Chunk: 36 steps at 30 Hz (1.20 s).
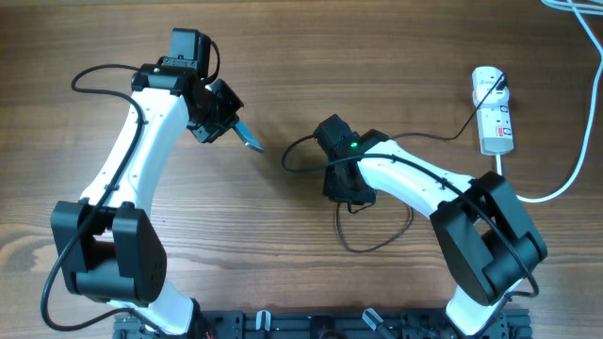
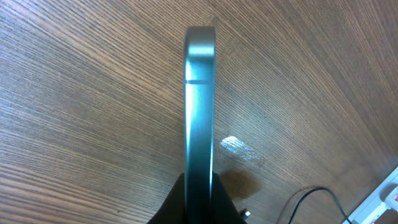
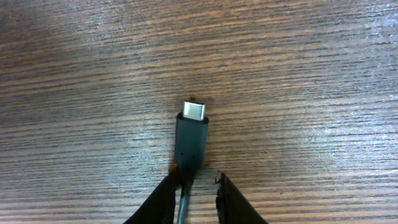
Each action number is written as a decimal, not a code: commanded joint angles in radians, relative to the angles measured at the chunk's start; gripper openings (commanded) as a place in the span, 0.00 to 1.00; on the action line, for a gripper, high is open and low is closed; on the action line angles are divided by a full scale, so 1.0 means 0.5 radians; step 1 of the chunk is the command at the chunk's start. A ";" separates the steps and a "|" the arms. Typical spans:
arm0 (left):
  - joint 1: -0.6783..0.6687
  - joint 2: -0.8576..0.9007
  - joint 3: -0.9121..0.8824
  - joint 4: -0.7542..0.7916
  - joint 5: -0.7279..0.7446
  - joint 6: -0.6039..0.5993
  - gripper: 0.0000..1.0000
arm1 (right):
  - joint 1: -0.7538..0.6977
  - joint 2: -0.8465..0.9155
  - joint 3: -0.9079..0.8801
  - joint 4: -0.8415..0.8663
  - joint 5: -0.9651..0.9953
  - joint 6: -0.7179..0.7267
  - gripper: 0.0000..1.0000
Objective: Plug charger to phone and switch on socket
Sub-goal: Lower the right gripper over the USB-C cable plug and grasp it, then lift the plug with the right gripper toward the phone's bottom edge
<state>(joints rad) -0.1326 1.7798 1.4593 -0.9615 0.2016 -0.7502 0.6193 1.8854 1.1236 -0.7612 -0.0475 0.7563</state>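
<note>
My left gripper (image 1: pixel 226 121) is shut on the phone (image 1: pixel 250 138) and holds it off the table. In the left wrist view the phone (image 2: pixel 199 93) shows edge-on as a turquoise strip, clamped at its lower end by the left gripper (image 2: pixel 199 190). The charger's dark connector (image 3: pixel 190 140), with a metal tip, lies on the wood. Its thin cable runs back between the fingers of my right gripper (image 3: pixel 196 182). The cable rests against the left finger (image 3: pixel 163 199), with a gap to the right one. The right gripper (image 1: pixel 349 191) sits at the table's middle. The white socket (image 1: pixel 494 113) lies far right.
The thin black charger cable (image 1: pixel 341 231) loops on the wood near the right gripper. A thick white cord (image 1: pixel 582 160) runs from the socket along the right edge. A corner of the socket (image 2: pixel 382 205) shows at the bottom right of the left wrist view.
</note>
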 commanded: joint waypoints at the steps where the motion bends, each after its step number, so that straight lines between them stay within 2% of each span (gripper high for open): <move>1: 0.000 -0.047 0.025 0.006 -0.026 -0.027 0.04 | 0.021 0.153 -0.037 0.051 0.013 0.019 0.20; 33: -0.001 -0.047 0.025 0.006 -0.024 -0.025 0.04 | -0.010 0.135 0.027 0.021 -0.069 -0.066 0.04; 36: -0.001 -0.047 0.025 0.074 0.121 0.179 0.04 | -0.038 0.064 0.068 -0.008 -0.100 -0.159 0.04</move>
<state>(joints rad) -0.1326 1.7798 1.4593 -0.9581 0.2035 -0.7483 0.6128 1.8965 1.1450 -0.7612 -0.0586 0.7338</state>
